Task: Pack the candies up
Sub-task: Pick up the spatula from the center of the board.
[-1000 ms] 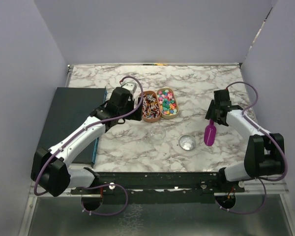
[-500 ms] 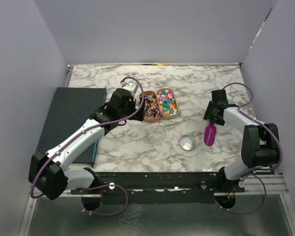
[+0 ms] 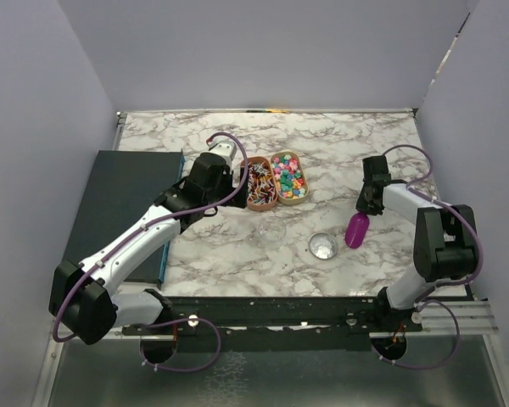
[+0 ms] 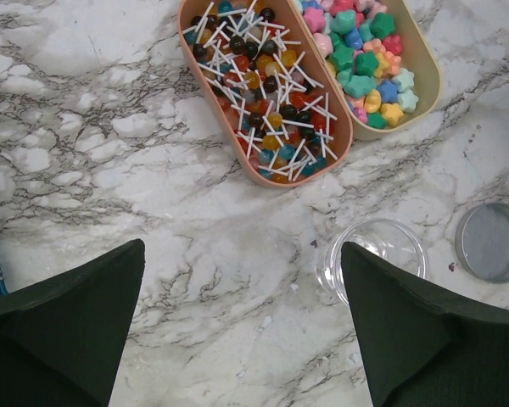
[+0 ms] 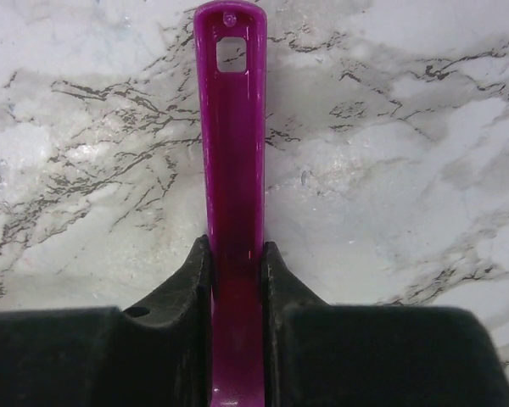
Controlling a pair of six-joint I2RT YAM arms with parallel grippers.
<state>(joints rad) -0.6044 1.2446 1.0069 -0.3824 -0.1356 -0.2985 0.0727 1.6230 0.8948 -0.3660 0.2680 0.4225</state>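
Since the earlier frame the right arm folds nearer its base, carrying the purple plastic scoop a little left and inward, toward the round clear lid on the white marble-patterned table. Right gripper – jaws pinching the scoop's flat handle from both sides, bowl end hanging low over the table. Left gripper – jaws spread wide, holding nothing, hovering above the table just beside the trays. Candies: small, bright, mixed colours, all lying in the right-hand peach oval tray. Its twin tray, touching alongside, holds white-stick lollipops. Small clear round container: upright, near the trays, apart from the lid. Dark flat case: at the table's left edge.
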